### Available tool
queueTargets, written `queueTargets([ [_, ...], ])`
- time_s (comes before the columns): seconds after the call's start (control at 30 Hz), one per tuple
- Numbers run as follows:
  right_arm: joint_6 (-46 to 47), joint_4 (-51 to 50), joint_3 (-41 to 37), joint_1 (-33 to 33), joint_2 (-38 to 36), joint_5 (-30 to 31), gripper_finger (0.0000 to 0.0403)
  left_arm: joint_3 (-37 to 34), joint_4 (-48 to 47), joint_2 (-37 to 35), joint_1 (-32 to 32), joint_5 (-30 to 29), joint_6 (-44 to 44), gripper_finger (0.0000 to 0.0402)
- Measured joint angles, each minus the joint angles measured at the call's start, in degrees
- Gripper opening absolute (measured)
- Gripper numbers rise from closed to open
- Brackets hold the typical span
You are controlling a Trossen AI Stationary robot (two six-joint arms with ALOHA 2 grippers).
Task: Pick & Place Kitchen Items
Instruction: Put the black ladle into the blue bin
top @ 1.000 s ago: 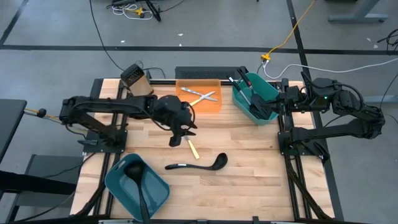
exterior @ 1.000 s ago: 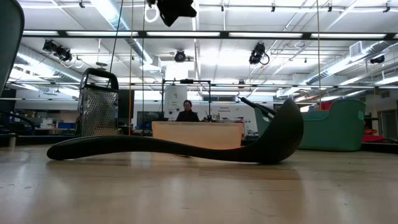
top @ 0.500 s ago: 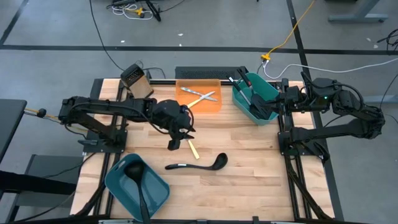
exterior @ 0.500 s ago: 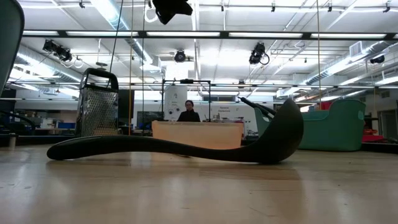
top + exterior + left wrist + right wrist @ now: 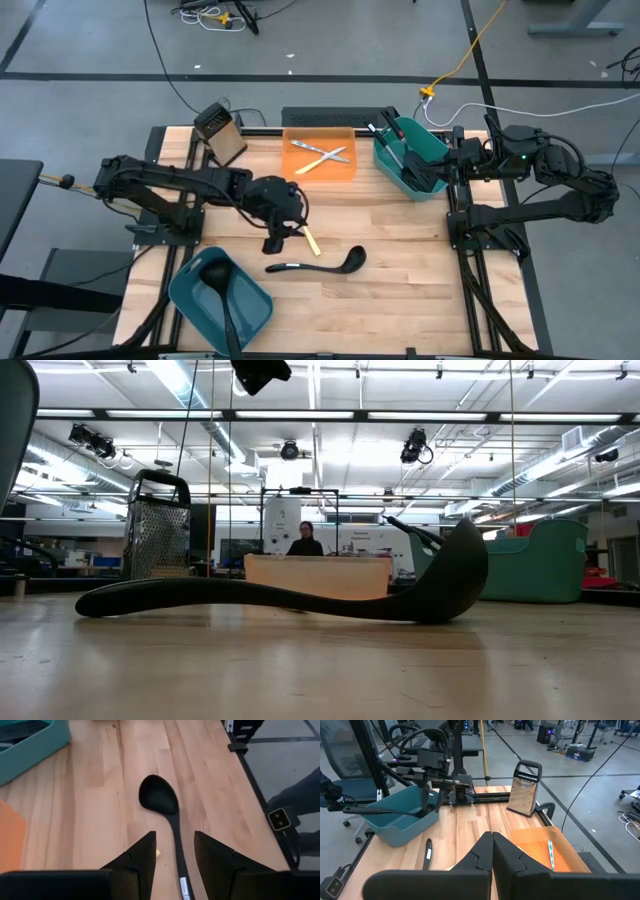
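Most of the sorting looks done: one long black ladle (image 5: 225, 300) is seen lying in the near teal bin (image 5: 190, 297), dark utensils (image 5: 408, 162) are stacked in the far teal bin (image 5: 440, 150), and slim silver cutlery (image 5: 324, 157) is crossed on the flat orange tray (image 5: 300, 172). Two pieces are judged still loose on the worktop (image 5: 400, 260): the second black ladle (image 5: 316, 265), stretched out near the middle, and a pale yellow-handled piece (image 5: 312, 240) just beside it. The left tool (image 5: 283, 232) is held above that ladle, its dark fingers (image 5: 141, 860) spread with nothing between them, the ladle's handle framed in the gap in the left wrist view. The right tool (image 5: 492, 851) is parked back at the right edge, by the far bin, fingers pressed together and empty. The ladle is shown as smooth matte black plastic, with a deep rounded bowl and a thin, gently arched handle that lifts slightly off the wood in the low view. The worktop is pale butcher-block with visible strips. A perforated metal box grater (image 5: 222, 133) stands at the back left corner.
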Motion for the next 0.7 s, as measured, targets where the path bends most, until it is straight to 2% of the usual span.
queueTargets([
  [0.7,-1.6,-0.3,0.0,0.0,0.0,-0.2,0.0005,0.0,0.1,0.0,-8.7,-2.4,-3.6,0.0139],
])
